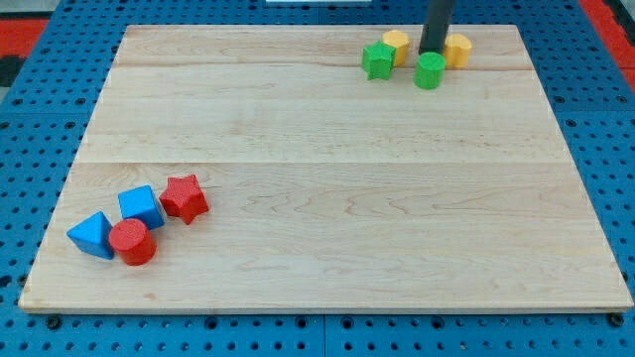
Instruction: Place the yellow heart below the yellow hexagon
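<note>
At the view's top right of the wooden board (327, 178), our rod's tip (433, 53), which has no jaws, stands between two yellow blocks, touching the green cylinder (429, 70). The yellow block on the right (457, 50) is partly hidden; the yellow block on the left (396, 45) adjoins a green star (377, 60). The one on the right is the heart; we cannot tell its pointing.

1. The dark rod comes down from the view's top edge, right of centre, and stands upright.
2. My tip (433, 53) rests low near the board's far edge.
3. The arm above the rod is cut off by the frame.
</note>
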